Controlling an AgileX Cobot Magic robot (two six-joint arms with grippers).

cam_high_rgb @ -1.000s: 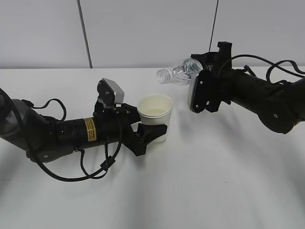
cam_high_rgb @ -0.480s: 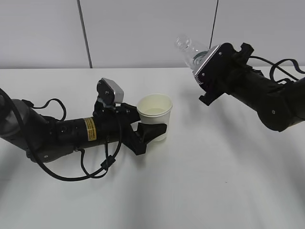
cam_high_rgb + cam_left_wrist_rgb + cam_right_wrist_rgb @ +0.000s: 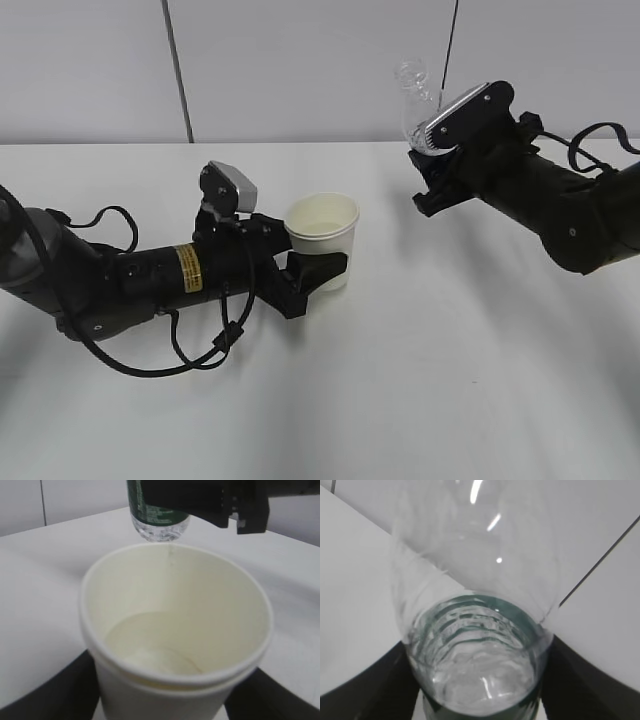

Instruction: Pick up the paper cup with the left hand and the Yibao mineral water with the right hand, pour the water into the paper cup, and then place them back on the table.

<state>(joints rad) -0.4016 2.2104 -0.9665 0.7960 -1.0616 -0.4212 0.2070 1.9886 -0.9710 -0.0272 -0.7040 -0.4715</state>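
Left gripper (image 3: 318, 270) clamped on cup (image 3: 322, 238); right gripper (image 3: 437, 150) clamped on bottle (image 3: 417, 100), at cup's 2 o'clock.

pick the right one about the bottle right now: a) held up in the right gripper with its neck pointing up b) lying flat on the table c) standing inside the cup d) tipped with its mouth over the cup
a: the Yibao mineral water is held off the table by the right gripper, neck pointing upward, away to the side of the paper cup held by the left gripper.
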